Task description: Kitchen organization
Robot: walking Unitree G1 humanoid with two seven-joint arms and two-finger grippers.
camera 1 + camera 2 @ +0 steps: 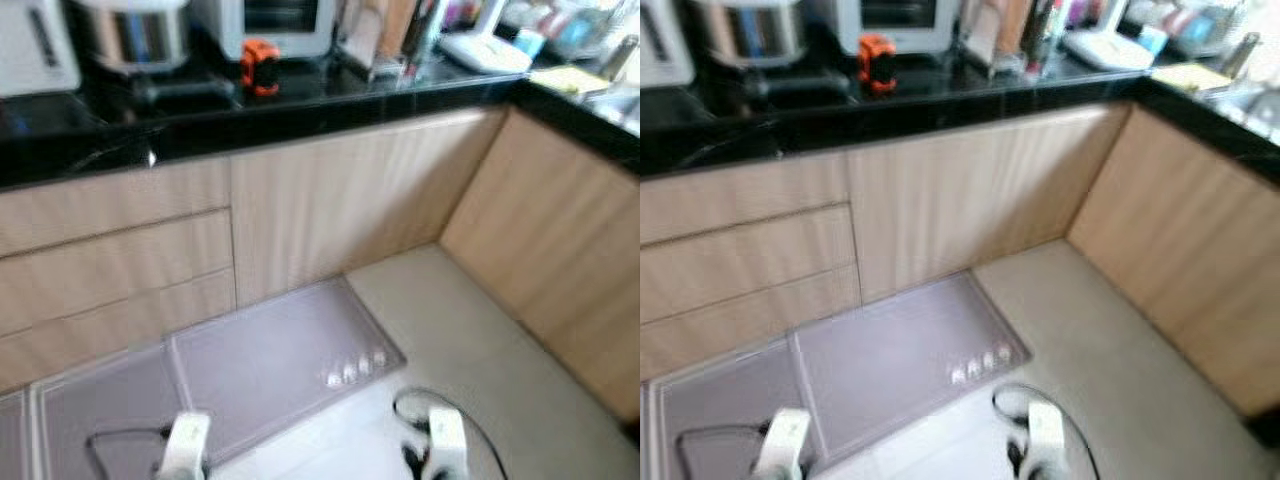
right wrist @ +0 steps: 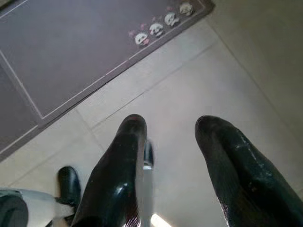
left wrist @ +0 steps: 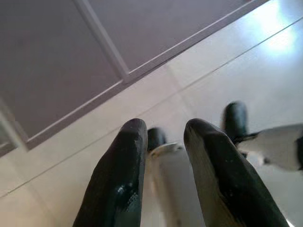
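Black stone desk [image 1: 300,110] runs along the far side, carrying from left to right a steel pot [image 1: 135,35], a small orange gadget [image 1: 260,65], and white clutter toward the right corner. Wood-look cabinets [image 1: 330,200] sit below. Purple mat [image 1: 270,360] lies on the near floor. Left tool [image 3: 163,142] and right tool [image 2: 173,130] both hang well above the tiles, fingers spread, grasping nothing.

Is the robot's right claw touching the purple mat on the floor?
Apart. In the right wrist view the right claw hangs open over pale floor tiles, and the purple mat lies beyond its tips with bare tile showing between.
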